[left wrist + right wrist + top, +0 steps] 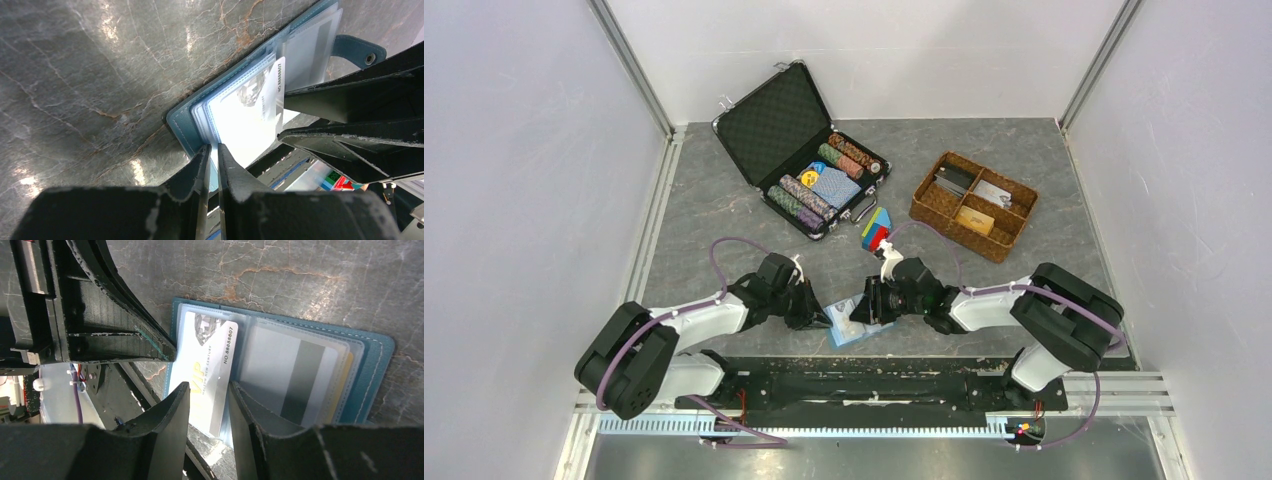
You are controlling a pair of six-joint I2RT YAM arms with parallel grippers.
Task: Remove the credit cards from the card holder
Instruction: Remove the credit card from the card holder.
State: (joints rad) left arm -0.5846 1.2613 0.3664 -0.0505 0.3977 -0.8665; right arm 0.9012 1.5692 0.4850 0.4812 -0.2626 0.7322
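The card holder [375,365] lies open and flat on the grey marbled worktop [724,200], at its near edge and between the two arms. It is a light-blue, book-like wallet with pale stitching along the border and a stack of clear plastic sleeves [305,47] inside. A blue strap [362,52] with a metal snap projects from one side.

One credit card [210,360] sits askew on the left page. It is white shading to yellow, with gold "VIP" lettering, a diamond print and a number down one long edge. Its end overhangs the holder's near edge.

The right page holds a second card [300,380] behind clear plastic, pale with a broad grey stripe. A yellow edge [348,375] shows behind it, possibly another card; the view is too poor to confirm.

The left gripper [214,147] has its jaws nearly together, clamped on the holder's left edge at the left page.

The right gripper [209,386] has its jaws partly apart, with the end of the VIP card between them. Whether they bear on that card cannot be told.
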